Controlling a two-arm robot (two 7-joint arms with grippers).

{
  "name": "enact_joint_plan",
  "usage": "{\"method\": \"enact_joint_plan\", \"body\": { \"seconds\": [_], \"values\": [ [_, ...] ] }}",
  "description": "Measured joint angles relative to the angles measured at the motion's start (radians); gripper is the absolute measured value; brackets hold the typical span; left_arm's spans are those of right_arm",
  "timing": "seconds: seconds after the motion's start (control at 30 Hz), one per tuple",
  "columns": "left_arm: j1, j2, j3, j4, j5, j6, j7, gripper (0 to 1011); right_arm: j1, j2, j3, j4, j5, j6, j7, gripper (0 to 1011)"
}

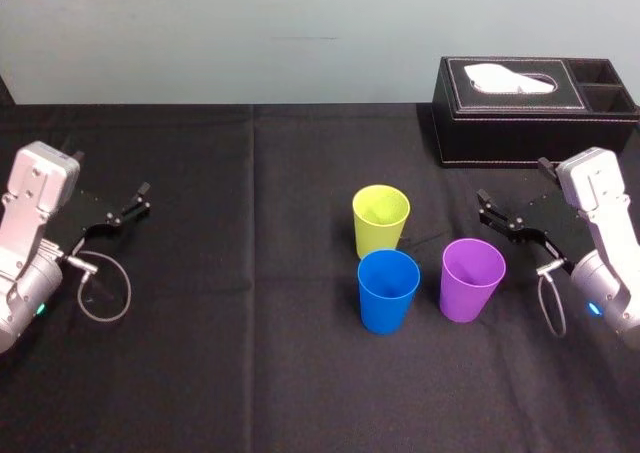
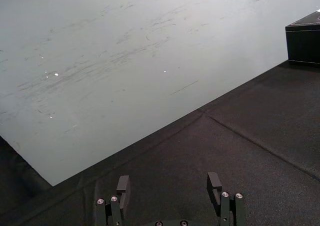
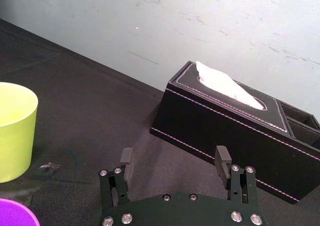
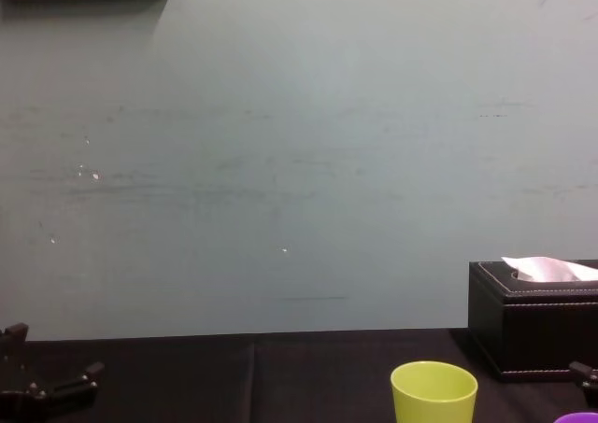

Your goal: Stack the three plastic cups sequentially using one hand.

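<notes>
Head view: black-clothed table [image 1: 200, 393], pale scuffed wall [image 1: 250, 33]; left tool [image 1: 135, 203] and right tool [image 1: 490, 211] released.

No legible text, label or number anywhere.

Three plastic cups stand on one black-covered counter [image 1: 200, 373]: one yellow-green cup [image 1: 381, 218], one blue cup [image 1: 388, 290], one purple cup [image 1: 472, 278]. One black tissue box [image 1: 500, 123] holds one white tissue [image 1: 510, 78] and what look like two open compartments [image 1: 592, 71]. Two robot tools: one left tool [image 1: 138, 201], one right tool [image 1: 488, 209].
</notes>
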Motion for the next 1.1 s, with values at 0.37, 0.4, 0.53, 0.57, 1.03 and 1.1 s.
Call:
{"method": "enact_joint_plan", "body": {
  "seconds": [0.37, 0.4, 0.53, 0.57, 1.03, 1.1],
  "values": [
    [0.000, 0.000, 0.000, 0.000, 0.000, 0.000, 0.000, 1011, 0.000, 0.000, 0.000, 0.000, 0.000, 0.000, 0.000, 1003],
    [0.000, 0.000, 0.000, 0.000, 0.000, 0.000, 0.000, 1011, 0.000, 0.000, 0.000, 0.000, 0.000, 0.000, 0.000, 1003],
    [0.000, 0.000, 0.000, 0.000, 0.000, 0.000, 0.000, 1011, 0.000, 0.000, 0.000, 0.000, 0.000, 0.000, 0.000, 1003],
    [0.000, 0.000, 0.000, 0.000, 0.000, 0.000, 0.000, 1011, 0.000, 0.000, 0.000, 0.000, 0.000, 0.000, 0.000, 1003],
    [0.000, 0.000, 0.000, 0.000, 0.000, 0.000, 0.000, 1011, 0.000, 0.000, 0.000, 0.000, 0.000, 0.000, 0.000, 1003],
    [0.000, 0.000, 0.000, 0.000, 0.000, 0.000, 0.000, 1011, 0.000, 0.000, 0.000, 0.000, 0.000, 0.000, 0.000, 1003]
  ]
}}
